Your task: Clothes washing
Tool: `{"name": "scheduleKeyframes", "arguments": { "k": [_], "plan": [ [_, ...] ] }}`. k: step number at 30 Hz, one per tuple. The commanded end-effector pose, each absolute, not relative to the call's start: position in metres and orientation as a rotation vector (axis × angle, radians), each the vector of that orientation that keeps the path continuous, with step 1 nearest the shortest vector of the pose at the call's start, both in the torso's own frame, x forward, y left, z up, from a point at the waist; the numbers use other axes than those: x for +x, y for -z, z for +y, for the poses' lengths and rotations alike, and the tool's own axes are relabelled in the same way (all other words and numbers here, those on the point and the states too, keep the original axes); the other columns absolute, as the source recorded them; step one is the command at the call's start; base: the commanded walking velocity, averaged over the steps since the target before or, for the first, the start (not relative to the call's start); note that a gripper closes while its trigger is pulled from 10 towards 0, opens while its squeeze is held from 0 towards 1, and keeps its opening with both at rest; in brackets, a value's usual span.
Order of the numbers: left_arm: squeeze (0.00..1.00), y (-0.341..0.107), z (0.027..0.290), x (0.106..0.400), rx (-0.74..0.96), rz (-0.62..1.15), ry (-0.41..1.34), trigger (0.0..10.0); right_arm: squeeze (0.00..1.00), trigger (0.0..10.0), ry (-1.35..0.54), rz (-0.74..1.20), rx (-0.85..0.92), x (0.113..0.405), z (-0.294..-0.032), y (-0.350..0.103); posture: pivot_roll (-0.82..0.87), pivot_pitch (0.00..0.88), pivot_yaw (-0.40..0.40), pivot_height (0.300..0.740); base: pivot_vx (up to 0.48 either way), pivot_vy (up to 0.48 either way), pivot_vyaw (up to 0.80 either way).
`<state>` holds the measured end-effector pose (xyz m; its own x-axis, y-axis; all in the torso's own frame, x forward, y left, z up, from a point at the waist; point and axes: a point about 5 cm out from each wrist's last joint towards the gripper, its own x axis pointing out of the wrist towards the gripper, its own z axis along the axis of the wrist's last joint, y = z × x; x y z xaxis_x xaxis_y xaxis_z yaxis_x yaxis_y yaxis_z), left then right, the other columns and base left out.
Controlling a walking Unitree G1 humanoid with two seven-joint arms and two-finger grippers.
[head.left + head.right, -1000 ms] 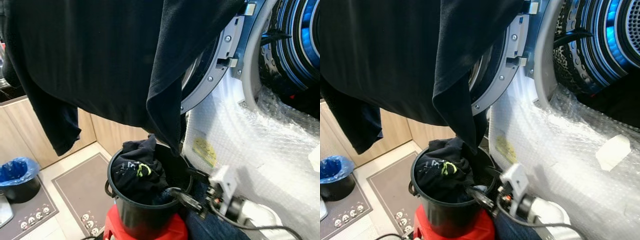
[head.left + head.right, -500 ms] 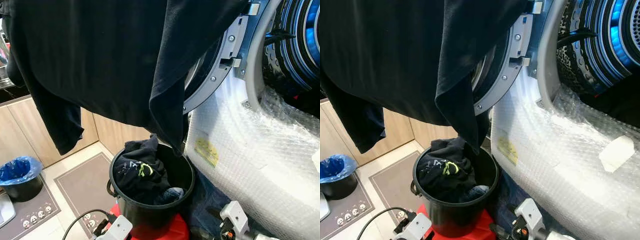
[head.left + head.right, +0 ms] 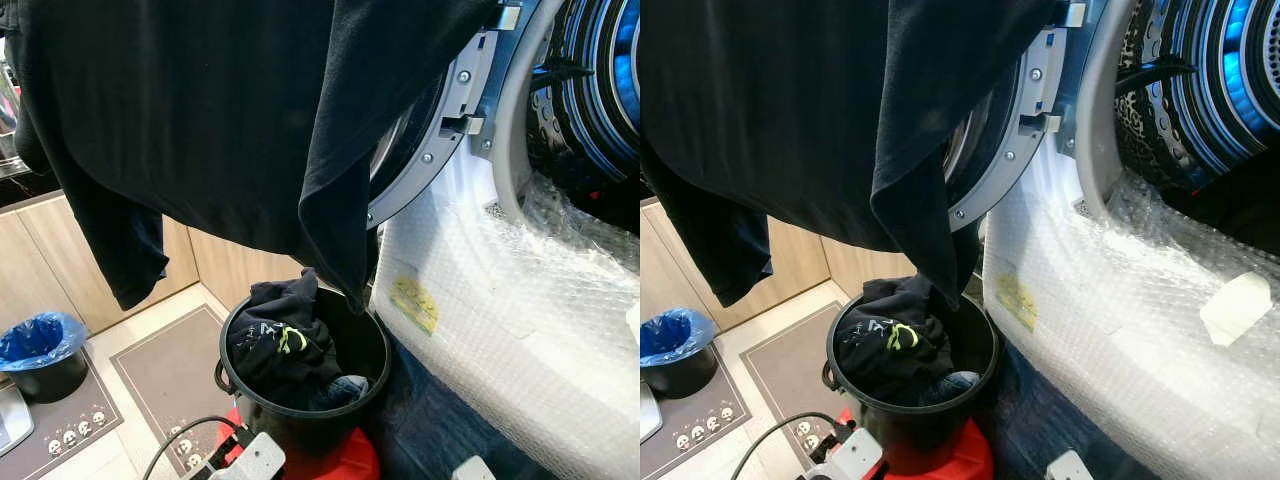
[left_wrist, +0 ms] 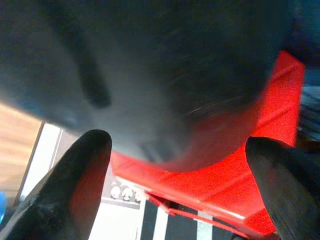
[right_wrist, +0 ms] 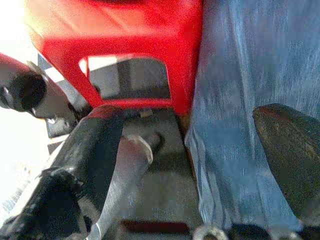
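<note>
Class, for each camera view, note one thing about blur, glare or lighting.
Eye views: sharp; black garment shades the top, drum glows blue. Left wrist view: black bucket blurred, red stool clearer. Right wrist view: sunlight glare washes out one side, denim soft.

1. The black shirt (image 3: 230, 110) hanging over the bucket (image 3: 300, 425) is soft matt cloth.
2. The bucket is smooth black plastic with a slight sheen.
3. Under it, the red stool (image 4: 235, 185) is glossy plastic.
4. Right of the bucket, crinkly shiny bubble wrap (image 3: 520, 300) covers the washer.
5. Behind the bucket, matt light woodgrain cabinets (image 3: 40, 270).
</note>
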<state>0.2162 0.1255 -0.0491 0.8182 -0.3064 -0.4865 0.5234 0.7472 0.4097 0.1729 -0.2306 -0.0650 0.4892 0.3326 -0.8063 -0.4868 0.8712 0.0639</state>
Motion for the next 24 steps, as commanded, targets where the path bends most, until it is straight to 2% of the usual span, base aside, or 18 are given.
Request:
{"name": "scheduleKeyframes", "arguments": {
  "k": [1, 11, 24],
  "plan": [
    [0.00, 0.048, 0.119, 0.213, 0.614, 0.366, 0.524, 10.0, 0.00, 10.0, -0.493, 0.951, -0.206, 0.172, -0.231, 0.068, 0.02, 0.000, -0.032, 0.740, 0.000, 0.000, 0.00],
    [0.00, 0.043, 0.102, 0.205, 0.678, 0.284, 0.725, 10.0, 0.00, 10.0, -0.499, 0.992, -0.240, 0.168, -0.231, 0.072, 0.05, 0.000, -0.045, 0.740, 0.000, 0.000, 0.00],
    [0.00, 0.015, 0.085, 0.220, 0.619, 0.208, 1.092, 10.0, 0.00, 10.0, -0.496, 0.972, -0.223, 0.175, -0.223, 0.072, -0.06, 0.000, 0.041, 0.740, 0.000, 0.000, 0.00]
  ]
}}
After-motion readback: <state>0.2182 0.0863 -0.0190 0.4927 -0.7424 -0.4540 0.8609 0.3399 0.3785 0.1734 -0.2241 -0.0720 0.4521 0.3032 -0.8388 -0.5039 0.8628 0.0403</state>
